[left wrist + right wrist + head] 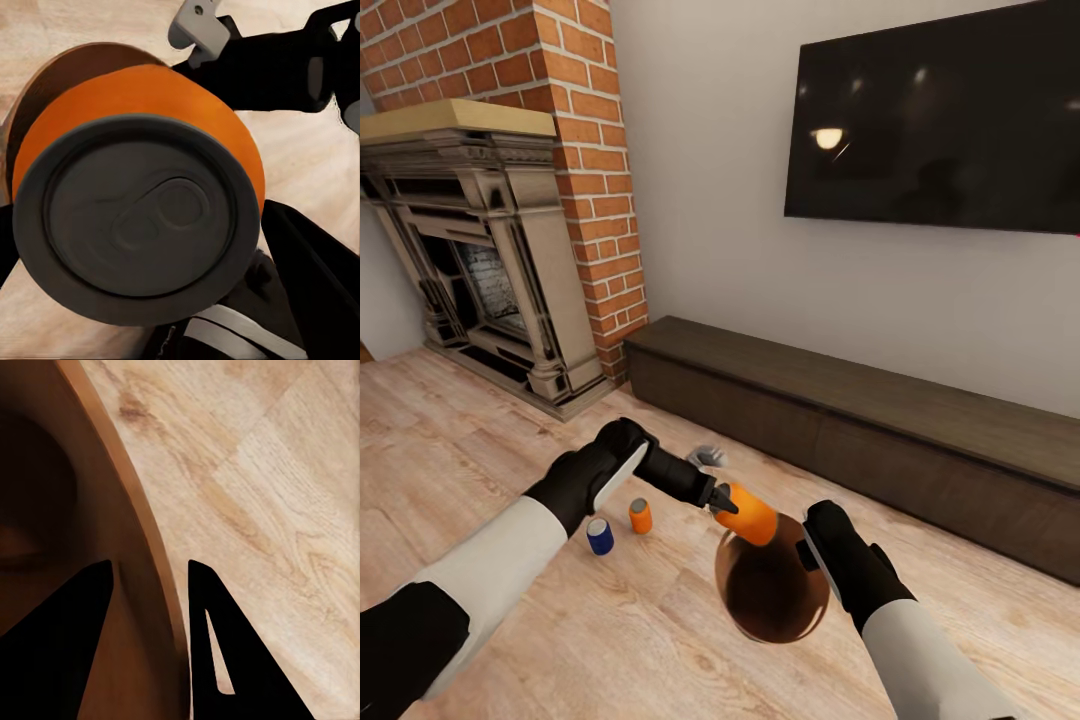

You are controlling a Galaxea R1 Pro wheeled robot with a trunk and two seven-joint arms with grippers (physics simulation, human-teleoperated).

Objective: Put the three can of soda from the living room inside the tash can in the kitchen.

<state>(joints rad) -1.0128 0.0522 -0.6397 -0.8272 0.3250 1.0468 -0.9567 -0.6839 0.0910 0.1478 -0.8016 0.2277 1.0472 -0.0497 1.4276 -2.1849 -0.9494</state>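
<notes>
Held by the left gripper [726,503], one orange soda can [748,515] hangs over the trash can [770,592], whose rim the right gripper [150,585] pinches. Two more cans, one blue [599,536] and one orange [640,516], stand left on the floor [480,450].

Light wood plank floor [480,440] in front of the long dark wood cabinet [880,420].
A dark blue soda can [599,536] and a bright orange soda can [641,516] stand upright, just beside each other, near that cabinet.
</notes>
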